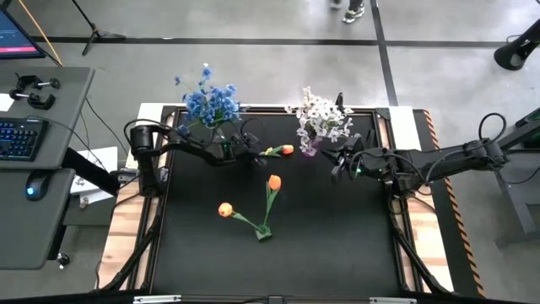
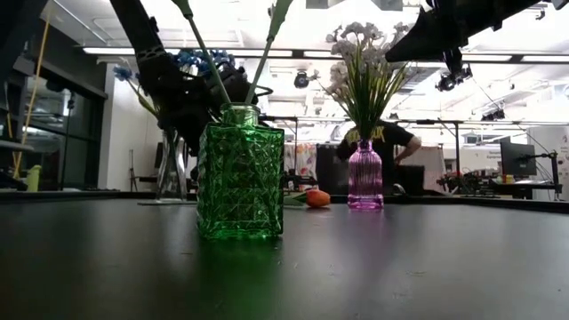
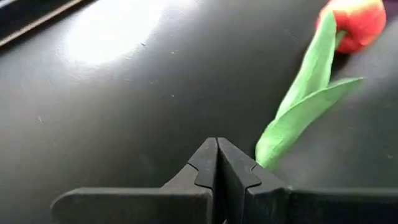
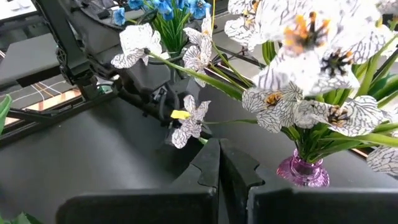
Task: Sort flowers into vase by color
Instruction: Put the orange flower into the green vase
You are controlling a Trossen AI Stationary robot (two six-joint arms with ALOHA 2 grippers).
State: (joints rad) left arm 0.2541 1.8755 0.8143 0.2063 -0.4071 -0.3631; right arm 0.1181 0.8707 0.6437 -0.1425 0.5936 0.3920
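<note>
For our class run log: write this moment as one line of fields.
left gripper: shut, beside loose tulip | right gripper: shut, by purple vase | green vase: two tulips in

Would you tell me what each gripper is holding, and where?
The left gripper holds nothing, shut beside the orange tulip's stem end; the right gripper holds nothing.

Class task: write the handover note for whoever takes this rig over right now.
Left tool: shut, beside the loose orange tulip lying near the table's back; no grip visible.
Right tool: shut, empty, by the purple vase.
Done: blue flowers in the clear vase, white flowers in the purple vase, two tulips in the green vase.
Left: the loose tulip into the green vase.
</note>
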